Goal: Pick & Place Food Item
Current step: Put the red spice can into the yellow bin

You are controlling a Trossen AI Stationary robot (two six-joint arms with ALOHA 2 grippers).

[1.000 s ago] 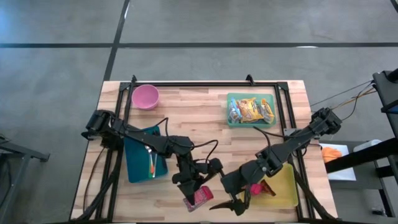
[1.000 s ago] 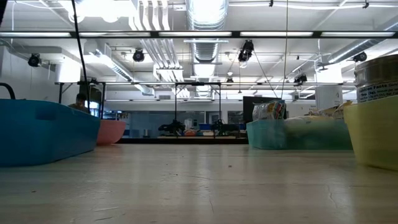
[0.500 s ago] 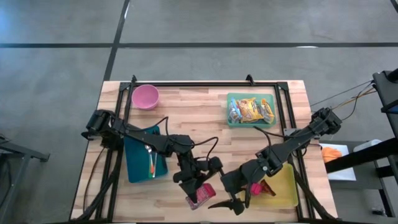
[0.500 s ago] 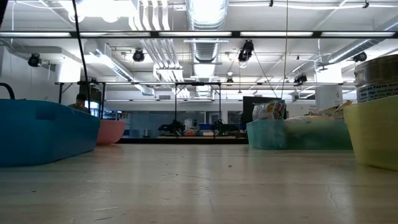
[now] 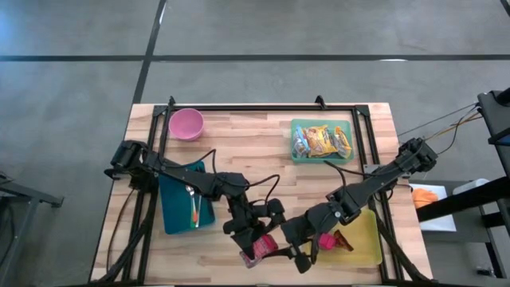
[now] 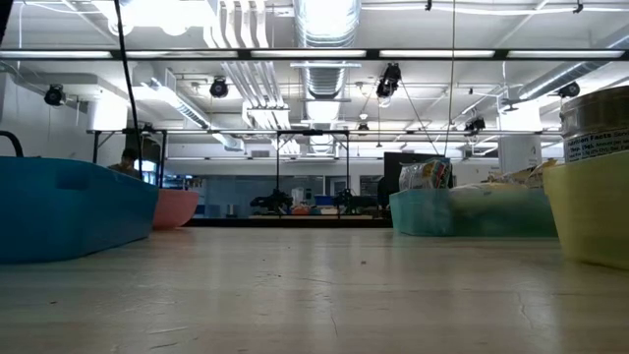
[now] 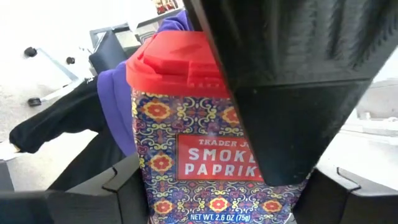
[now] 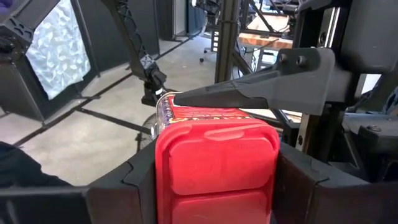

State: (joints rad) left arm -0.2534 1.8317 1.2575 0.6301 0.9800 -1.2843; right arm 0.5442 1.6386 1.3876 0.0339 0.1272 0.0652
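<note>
A smoked paprika tin (image 7: pixel 205 155) with a patterned body and a red lid (image 8: pixel 214 168) hangs in the air over the table's near edge (image 5: pixel 239 275). Both grippers are shut on it. My left gripper (image 5: pixel 249 239) reaches it from the table's left, and my right gripper (image 5: pixel 287 253) from the right. In the high view the tin (image 5: pixel 260 249) shows as a small pink-red block between the two hands. The low view shows neither gripper nor the tin. My left gripper pinches the tin's lower body (image 7: pixel 146 186) between its two fingers (image 7: pixel 118 190), one on each narrow side. It points level. The tin is lifted clear of the table, its lid end turned toward the other arm. My right gripper has the red lid's two sides (image 8: pixel 163 180) between its fingers (image 8: pixel 134 183). It comes level at the lid end from the table's right, looking straight at the lid's top. One left finger (image 8: pixel 249 90) crosses just beyond the lid.
A pink bowl (image 5: pixel 186 123) stands at the far left and a green tray of snack packets (image 5: pixel 321 140) at the far right. A blue bin (image 5: pixel 185 206) holding a utensil lies to the left. A yellow bin (image 5: pixel 365 239) lies at the near right.
My right gripper's fingers stood wide open beside the tin. They have now shut in on its lid end. Both arms have otherwise kept their places, and the tin stays lifted in my left gripper.
</note>
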